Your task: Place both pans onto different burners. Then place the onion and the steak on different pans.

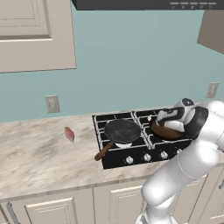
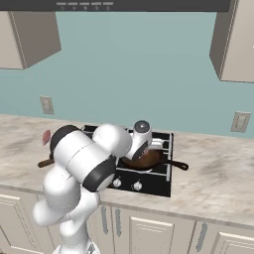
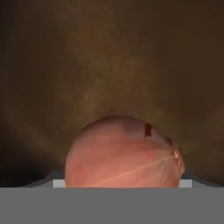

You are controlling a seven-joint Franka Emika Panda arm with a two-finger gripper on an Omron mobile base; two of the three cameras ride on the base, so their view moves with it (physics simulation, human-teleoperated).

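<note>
Two pans sit on the black cooktop (image 1: 131, 153), each on its own burner. Nearest the counter's front edge runs the row of silver knobs (image 1: 147, 157). Just behind them, on the near left burner, lies the black pan (image 1: 122, 131), its brown wooden handle (image 1: 104, 151) slanting out over the cooktop's near left corner toward the counter (image 1: 35, 153). To its right, the reddish-brown pan (image 1: 168, 131) rests on the near right burner, and in the right base view its dark handle (image 2: 176, 163) points off to the right.

The white arm (image 1: 188, 166) bends over that brown pan, with the gripper (image 1: 168, 118) dipped low above it. In the hand view the onion (image 3: 124, 153) bulges large and orange-pink against the pan's brown inside (image 3: 109, 57), right at the fingers — but the fingertips are hidden behind it, so I cannot tell whether the claw clasps the onion or stands apart around it, nor whether the onion touches the pan.

Farther left, well apart from the cooktop, the steak (image 1: 69, 134) — a small pinkish-red slab — lies on the marbled counter. On the teal wall beyond it sits an outlet (image 1: 52, 104), and pale cabinets (image 1: 35, 35) hang above.
</note>
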